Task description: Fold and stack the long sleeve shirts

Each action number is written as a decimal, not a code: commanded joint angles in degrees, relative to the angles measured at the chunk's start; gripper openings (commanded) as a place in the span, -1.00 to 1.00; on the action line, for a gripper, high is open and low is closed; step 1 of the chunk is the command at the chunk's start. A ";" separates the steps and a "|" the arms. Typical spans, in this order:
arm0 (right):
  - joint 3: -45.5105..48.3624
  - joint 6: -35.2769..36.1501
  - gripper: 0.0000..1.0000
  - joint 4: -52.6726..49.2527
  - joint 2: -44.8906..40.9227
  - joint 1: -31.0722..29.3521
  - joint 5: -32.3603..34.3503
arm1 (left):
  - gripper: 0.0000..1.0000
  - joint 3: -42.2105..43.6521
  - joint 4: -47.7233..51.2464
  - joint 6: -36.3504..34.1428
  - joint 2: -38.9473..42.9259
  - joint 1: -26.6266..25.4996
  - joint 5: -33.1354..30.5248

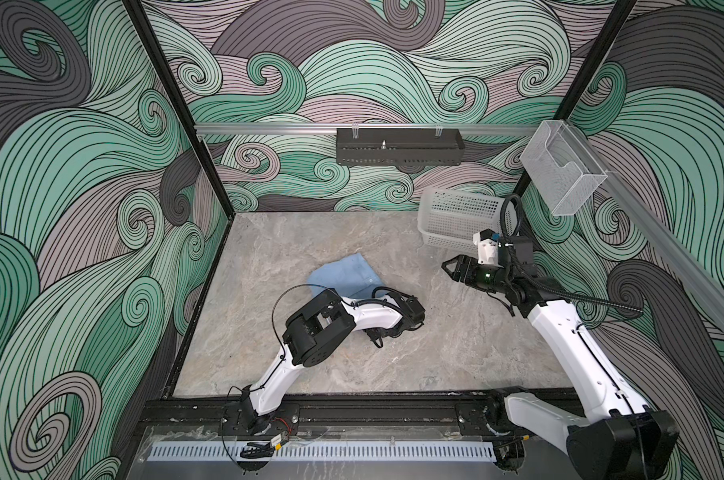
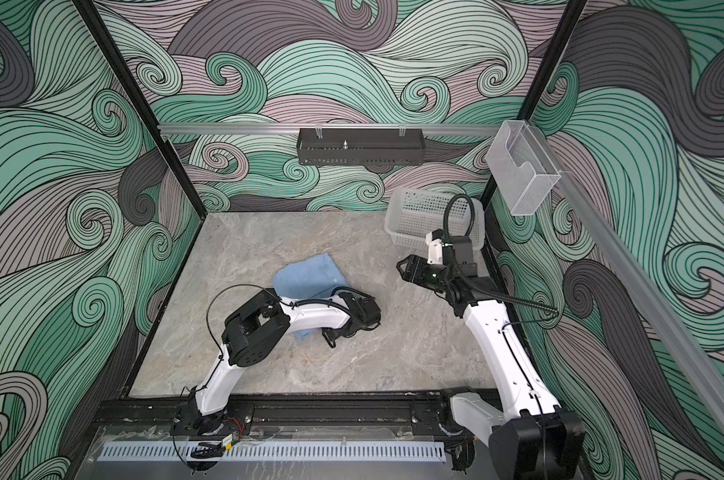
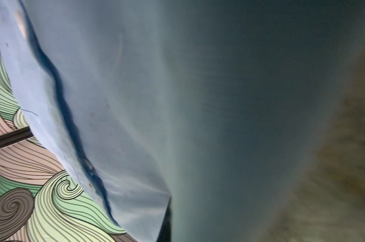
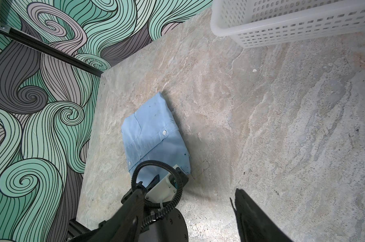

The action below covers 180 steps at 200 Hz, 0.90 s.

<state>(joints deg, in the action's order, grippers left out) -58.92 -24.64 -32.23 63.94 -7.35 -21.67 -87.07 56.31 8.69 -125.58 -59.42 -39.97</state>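
A folded light blue long sleeve shirt lies mid-table, with small pale buttons showing in the right wrist view. My left gripper is down at the shirt's near edge, shut on the fabric. In the left wrist view the blue cloth fills most of the picture. Its creases run to a pinch beside one dark finger. My right gripper hovers open and empty above the bare table, to the right of the shirt.
A white perforated basket leans in the back right corner, just behind the right arm. A black tray hangs on the back wall rail. A clear plastic box is mounted on the right rail. Patterned walls enclose the table.
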 commanded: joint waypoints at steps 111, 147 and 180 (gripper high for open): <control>1.76 -1.48 0.38 -0.72 -2.07 0.41 -0.83 | -1.00 -5.01 -3.85 -4.55 22.41 6.55 71.82; 1.34 -1.45 0.38 -1.35 -2.08 0.41 -1.00 | -1.00 -2.40 -10.32 2.41 22.95 15.50 86.26; 1.05 -1.40 0.38 -1.35 -1.48 0.41 -1.11 | -1.00 2.48 -17.31 9.00 18.61 22.79 92.67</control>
<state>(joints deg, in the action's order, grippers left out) -56.77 -25.98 -32.88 62.33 -7.35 -22.55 -87.29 44.71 11.31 -103.31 -40.53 42.26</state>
